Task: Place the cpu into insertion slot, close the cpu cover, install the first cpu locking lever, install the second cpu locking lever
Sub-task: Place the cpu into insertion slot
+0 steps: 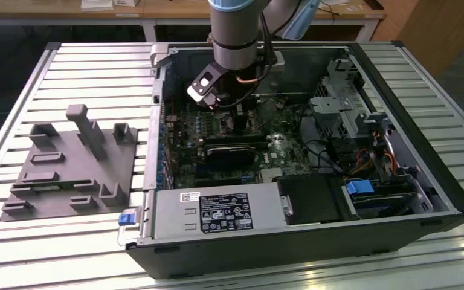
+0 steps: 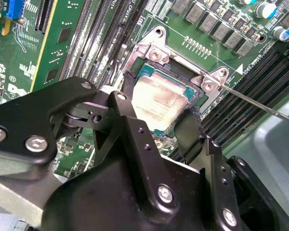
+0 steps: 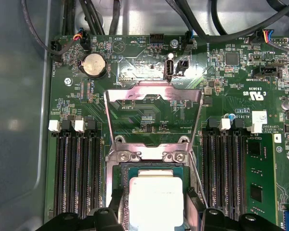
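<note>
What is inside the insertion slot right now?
The cpu, silvery top up, sits within the metal rim of the insertion slot, the gripper open at two of its sides. The slot's floor beneath is covered by the chip, so full seating cannot be judged.

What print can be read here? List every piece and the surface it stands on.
White sticker on the grey metal box: print too small to read.
White lettering on the green circuit board: too small to read.
Dull silvery square cpu: no readable marks.
</note>
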`<state>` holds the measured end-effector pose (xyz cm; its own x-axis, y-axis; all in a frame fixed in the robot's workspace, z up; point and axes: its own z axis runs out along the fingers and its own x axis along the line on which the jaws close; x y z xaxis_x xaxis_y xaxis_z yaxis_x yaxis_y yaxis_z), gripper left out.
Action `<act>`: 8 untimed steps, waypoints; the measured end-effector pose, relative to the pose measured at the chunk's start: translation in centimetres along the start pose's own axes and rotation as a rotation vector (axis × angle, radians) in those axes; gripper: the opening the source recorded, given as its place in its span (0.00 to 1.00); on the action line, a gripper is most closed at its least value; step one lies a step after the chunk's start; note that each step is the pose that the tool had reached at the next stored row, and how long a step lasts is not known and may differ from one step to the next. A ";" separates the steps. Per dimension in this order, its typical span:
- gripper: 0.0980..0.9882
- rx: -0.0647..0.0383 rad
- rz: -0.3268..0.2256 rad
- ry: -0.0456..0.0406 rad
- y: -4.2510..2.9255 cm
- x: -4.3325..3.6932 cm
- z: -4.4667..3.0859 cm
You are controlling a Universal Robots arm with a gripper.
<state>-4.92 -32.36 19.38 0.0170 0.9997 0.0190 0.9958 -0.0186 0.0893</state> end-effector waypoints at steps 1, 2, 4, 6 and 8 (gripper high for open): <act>0.58 0.000 0.000 0.0000 0.00 0.00 0.00; 0.58 0.000 0.000 0.0000 0.00 0.00 0.00; 0.58 0.000 0.000 0.0011 0.00 0.00 0.00; 0.58 -0.001 0.001 0.0089 0.00 0.00 -0.02; 0.58 -0.001 0.001 0.0108 0.00 0.01 -0.02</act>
<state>-4.92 -32.35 19.40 0.0171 0.9994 0.0299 0.9957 -0.0197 0.0903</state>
